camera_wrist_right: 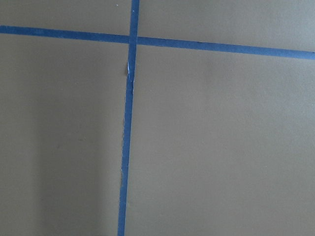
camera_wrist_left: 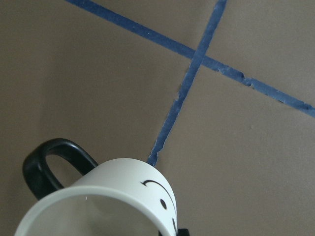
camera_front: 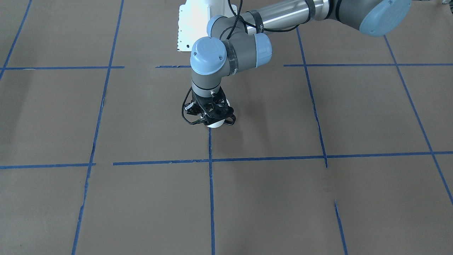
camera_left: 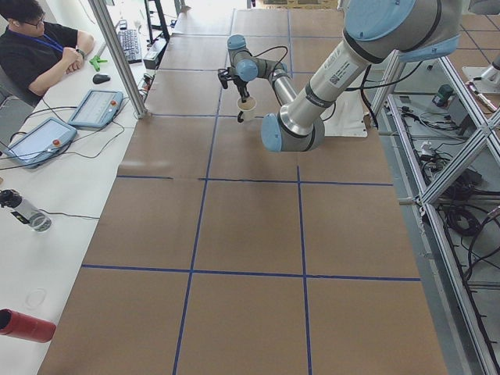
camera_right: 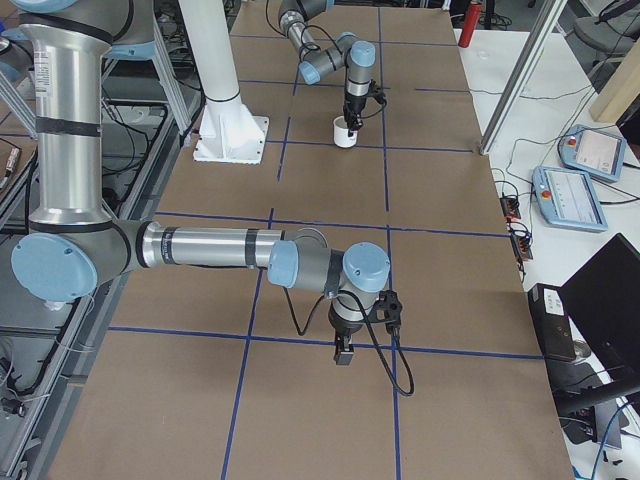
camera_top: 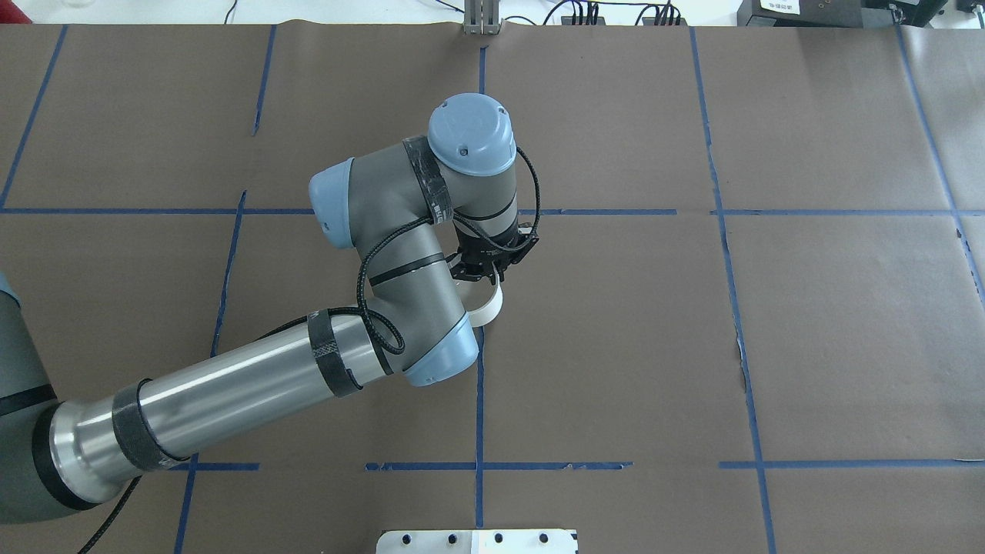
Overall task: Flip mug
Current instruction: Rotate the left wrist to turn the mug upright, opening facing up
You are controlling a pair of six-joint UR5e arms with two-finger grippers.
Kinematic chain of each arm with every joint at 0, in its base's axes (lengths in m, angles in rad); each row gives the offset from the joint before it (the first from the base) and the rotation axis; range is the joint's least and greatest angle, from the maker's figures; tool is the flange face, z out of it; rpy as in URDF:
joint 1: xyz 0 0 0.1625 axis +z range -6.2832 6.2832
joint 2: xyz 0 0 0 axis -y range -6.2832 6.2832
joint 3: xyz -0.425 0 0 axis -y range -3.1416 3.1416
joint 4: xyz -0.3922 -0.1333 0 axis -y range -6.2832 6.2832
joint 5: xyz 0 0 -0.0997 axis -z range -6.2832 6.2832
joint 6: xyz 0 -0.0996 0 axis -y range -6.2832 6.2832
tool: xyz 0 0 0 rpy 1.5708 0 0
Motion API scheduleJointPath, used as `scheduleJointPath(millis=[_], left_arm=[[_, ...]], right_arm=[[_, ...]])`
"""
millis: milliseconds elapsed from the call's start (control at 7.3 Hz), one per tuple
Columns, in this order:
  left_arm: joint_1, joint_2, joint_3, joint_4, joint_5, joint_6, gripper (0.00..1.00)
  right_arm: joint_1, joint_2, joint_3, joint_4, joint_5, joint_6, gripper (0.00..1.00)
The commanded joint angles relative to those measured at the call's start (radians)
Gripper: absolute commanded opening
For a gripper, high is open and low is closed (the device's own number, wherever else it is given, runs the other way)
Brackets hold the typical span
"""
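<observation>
Near the middle of the table [camera_top: 769,346], the left gripper [camera_front: 213,115] is pointing straight down and clamping the mug [camera_wrist_left: 123,196] by its rim, jaws narrowed onto the wall. The mug's mouth is facing up toward the wrist camera, with the handle [camera_wrist_left: 47,162] lying to the left in that view and the smiley face [camera_wrist_left: 160,191] showing on the outer wall. Whether the base is resting on the paper or hanging just above it cannot be told. The right gripper [camera_right: 343,352] is hanging low toward the table's right end, well apart from the mug. Its jaws cannot be judged, as its wrist camera is showing only paper and tape.

Progress, as judged: the mug is sitting mouth-up in the grip, so the turn is looking done or nearly so, with setting down and letting go remaining.

Surface: brown paper is covering the table, and blue tape lines [camera_front: 211,184], torn in places, are marking a grid. A white base plate [camera_front: 187,28] is sitting on the robot's side. An operator [camera_left: 35,47] is sitting at a bench on the far left, with a pendant [camera_left: 95,108] and a red bottle [camera_left: 27,324] lying there
</observation>
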Motion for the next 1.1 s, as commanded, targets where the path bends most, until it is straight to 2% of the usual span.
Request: scheduleJointPath(millis=[0, 137, 274, 411, 548, 685, 959], left_arm=[[0.005, -0.001, 0.004, 0.0, 0.019, -0.003, 0.02], [0.008, -0.003, 0.004, 0.0, 0.02, -0.005, 0.24], [0.01, -0.003, 0.002, 0.0, 0.033, -0.009, 0.52], [0.01, -0.001, -0.005, 0.0, 0.055, -0.009, 1.0], [0.004, 0.008, -0.033, 0.002, 0.057, 0.0, 1.0], [-0.027, 0.047, -0.124, 0.002, 0.054, 0.003, 1.0], [-0.094, 0.241, -0.404, 0.024, 0.043, 0.169, 1.0]], right_arm=[[0.0, 0.0, 0.0, 0.0, 0.0, 0.0, 1.0], [0.0, 0.0, 0.002, 0.0, 0.0, 0.0, 1.0], [0.0, 0.0, 0.0, 0.0, 0.0, 0.0, 1.0], [0.0, 0.0, 0.002, 0.0, 0.0, 0.0, 1.0], [0.0, 0.0, 0.0, 0.0, 0.0, 0.0, 1.0], [0.0, 0.0, 0.0, 0.0, 0.0, 0.0, 1.0], [0.0, 0.0, 0.0, 0.0, 0.0, 0.0, 1.0]])
